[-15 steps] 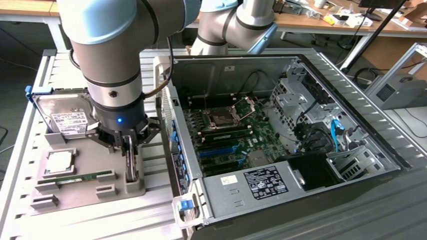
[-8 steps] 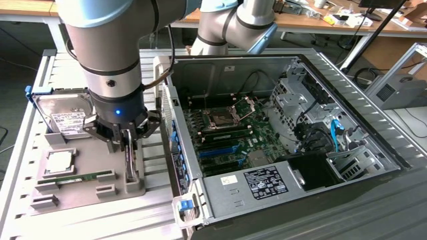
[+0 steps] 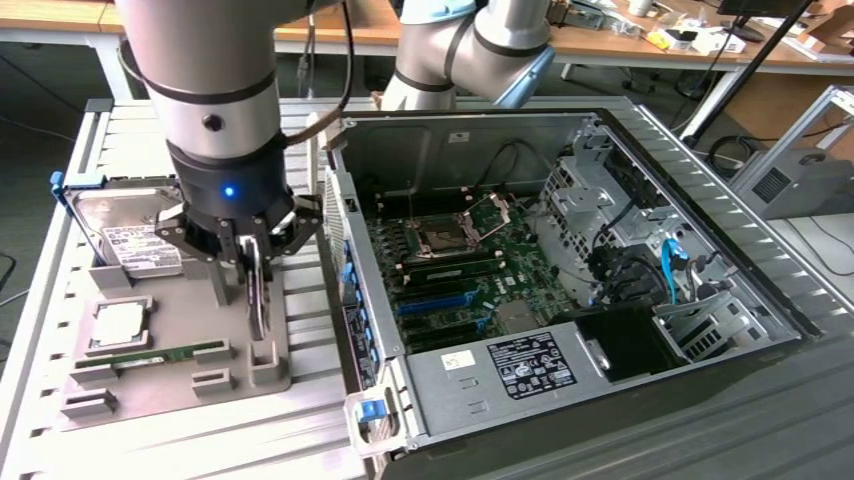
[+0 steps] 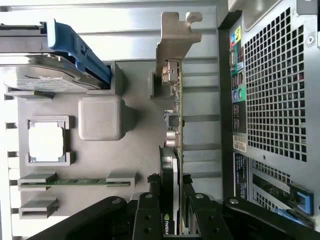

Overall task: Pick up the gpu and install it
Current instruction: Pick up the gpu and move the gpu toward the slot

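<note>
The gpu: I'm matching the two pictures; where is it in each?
Exterior view: the dark flat gpu card with silver bracket is held edgewise above the grey plastic tray, beside the open case.
Wrist view: the gpu card runs edge-on between the tray's raised block and the case's perforated wall.
Shared landmark: the square silver processor chip on that tray.

gpu [image 3: 255, 295] upright above tray [image 3: 160, 388], beside case [image 3: 454, 130]

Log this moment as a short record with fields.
gripper: black two-finger gripper, closed on the card's sides
held item: dark flat gpu card with silver metal bracket, upright on edge
card location: held above the grey plastic parts tray
install target: open silver computer case, beside the tray
installed: not yet
</note>
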Motion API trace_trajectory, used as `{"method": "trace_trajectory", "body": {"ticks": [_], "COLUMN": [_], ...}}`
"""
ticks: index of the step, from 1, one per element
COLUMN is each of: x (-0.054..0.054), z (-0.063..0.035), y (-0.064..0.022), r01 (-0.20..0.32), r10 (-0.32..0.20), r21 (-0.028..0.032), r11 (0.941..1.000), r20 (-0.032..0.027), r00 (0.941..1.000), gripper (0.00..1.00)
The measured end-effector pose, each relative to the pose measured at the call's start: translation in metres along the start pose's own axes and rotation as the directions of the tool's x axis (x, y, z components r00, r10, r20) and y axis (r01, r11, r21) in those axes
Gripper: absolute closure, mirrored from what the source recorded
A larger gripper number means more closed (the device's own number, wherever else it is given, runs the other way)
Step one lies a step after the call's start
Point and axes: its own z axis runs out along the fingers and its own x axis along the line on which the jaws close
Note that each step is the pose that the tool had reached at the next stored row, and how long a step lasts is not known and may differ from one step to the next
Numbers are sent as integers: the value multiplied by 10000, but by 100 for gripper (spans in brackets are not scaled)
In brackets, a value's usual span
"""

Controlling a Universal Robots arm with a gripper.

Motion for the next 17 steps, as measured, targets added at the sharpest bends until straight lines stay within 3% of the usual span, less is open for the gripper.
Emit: {"method": "trace_trajectory", "body": {"ticks": [7, 17], "x": [-6, -14], "z": [-368, -818], "y": [14, 32], "r01": [0, 0], "r10": [0, 0], "r21": [-5, -24], "r11": [10000, 10000], "r20": [0, -1], "r00": [10000, 10000], "gripper": [73, 73]}}
